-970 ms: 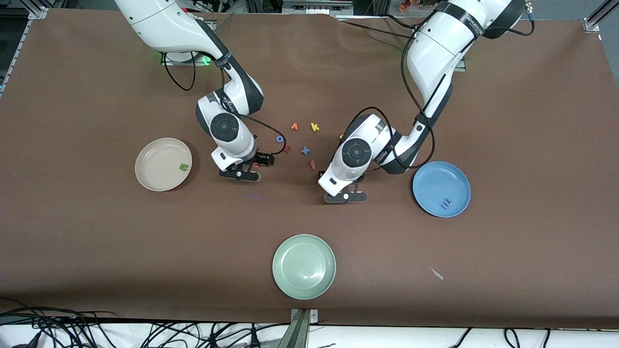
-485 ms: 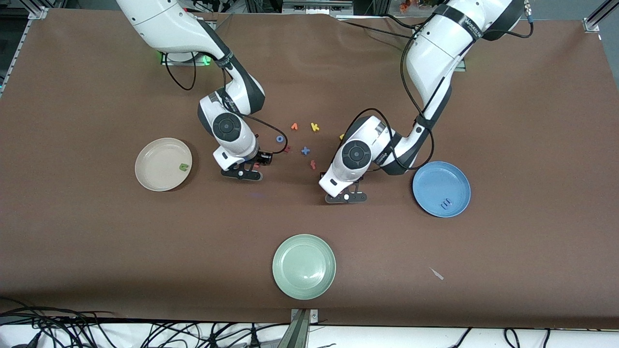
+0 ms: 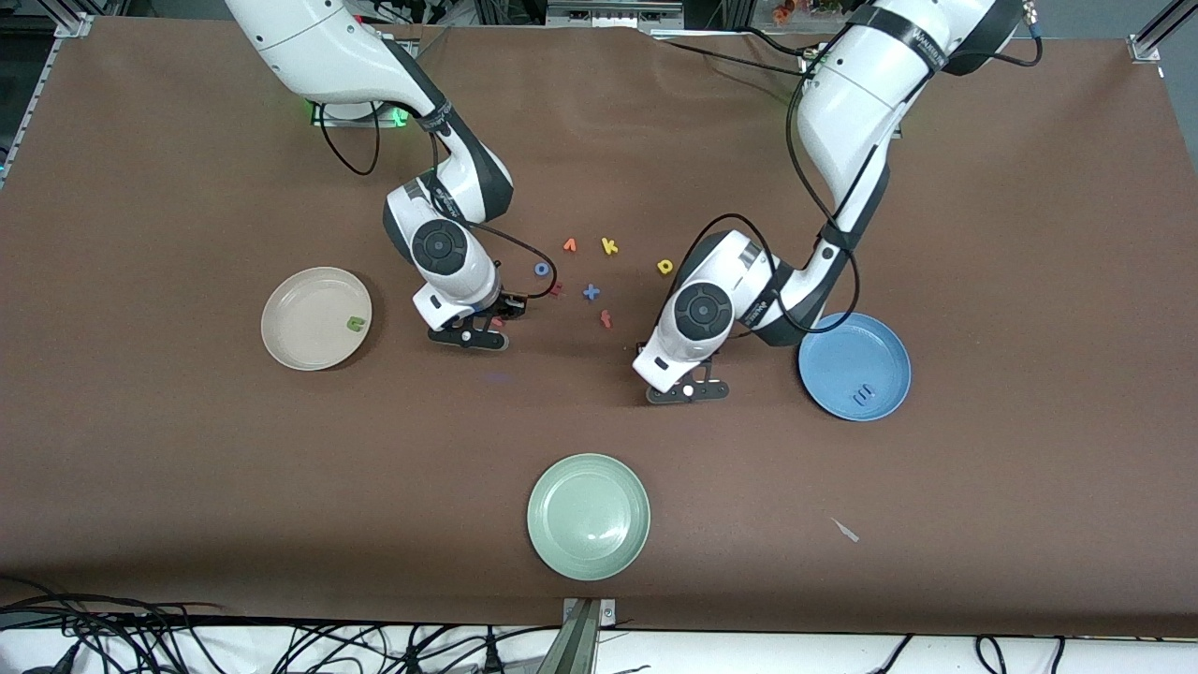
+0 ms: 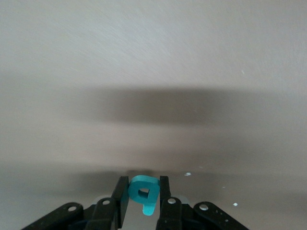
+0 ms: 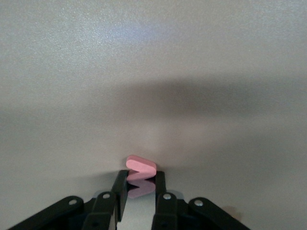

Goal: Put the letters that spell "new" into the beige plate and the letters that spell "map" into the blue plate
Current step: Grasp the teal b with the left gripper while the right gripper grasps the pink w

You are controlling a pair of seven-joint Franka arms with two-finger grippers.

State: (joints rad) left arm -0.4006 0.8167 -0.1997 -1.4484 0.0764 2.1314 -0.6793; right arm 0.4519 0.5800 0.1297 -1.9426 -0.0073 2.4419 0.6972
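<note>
The teal p [image 4: 143,192] is pinched in my left jaws [image 4: 144,196], over the counter [image 3: 187,468] near the blue plate [image 3: 854,366], which holds the blue m [image 3: 864,394]. My right jaws [image 5: 139,188] clench the pink w [image 5: 140,165] near the beige plate [image 3: 316,318] holding the green n [image 3: 355,324].

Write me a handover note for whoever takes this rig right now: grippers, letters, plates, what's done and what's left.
Left gripper: shut on the teal p, over the table beside the blue plate.
Right gripper: shut on the pink w, low between the loose letters and the beige plate.
Done: green n lies in the beige plate; blue m lies in the blue plate.
Left: drop w in beige, p in blue; then the yellow a, on the table among the loose letters, goes to blue. The orange e is not clearly identifiable from here.
</note>
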